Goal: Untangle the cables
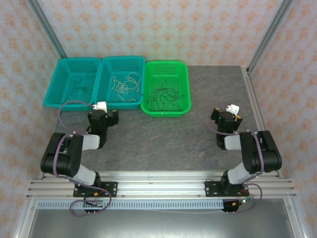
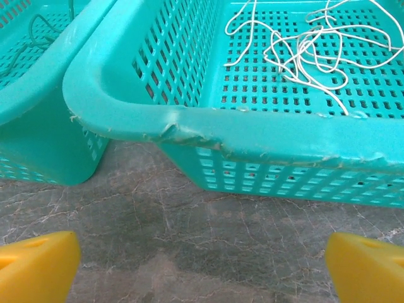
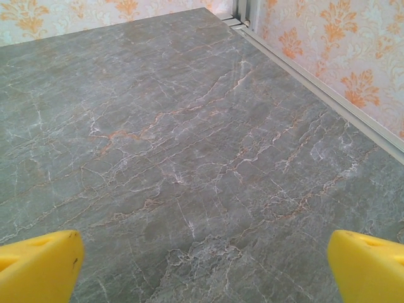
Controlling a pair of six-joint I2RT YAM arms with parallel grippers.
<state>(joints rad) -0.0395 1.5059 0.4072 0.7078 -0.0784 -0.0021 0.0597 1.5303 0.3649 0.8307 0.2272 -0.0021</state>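
Observation:
The cables lie in three baskets at the back of the table. Cream-white cables [image 1: 125, 83] form a loose clump in the middle teal basket [image 1: 120, 101], and the left wrist view shows the cream-white cables [image 2: 297, 47] close up. Black cables [image 1: 166, 94] sit in the green basket [image 1: 166, 110]. Thin greenish cables [image 1: 79, 89] lie in the left teal basket [image 1: 55, 101]. My left gripper [image 1: 103, 114] is open just in front of the middle basket's near wall [image 2: 265, 142], its yellow fingertips [image 2: 35, 268] wide apart over bare table. My right gripper [image 1: 227, 117] is open and empty over the table's right side.
The baskets stand side by side, touching, along the back left. A metal frame rail [image 3: 322, 85] and patterned wall border the right edge of the grey marble table [image 1: 163, 139]. Both arm bases are bolted at the near edge.

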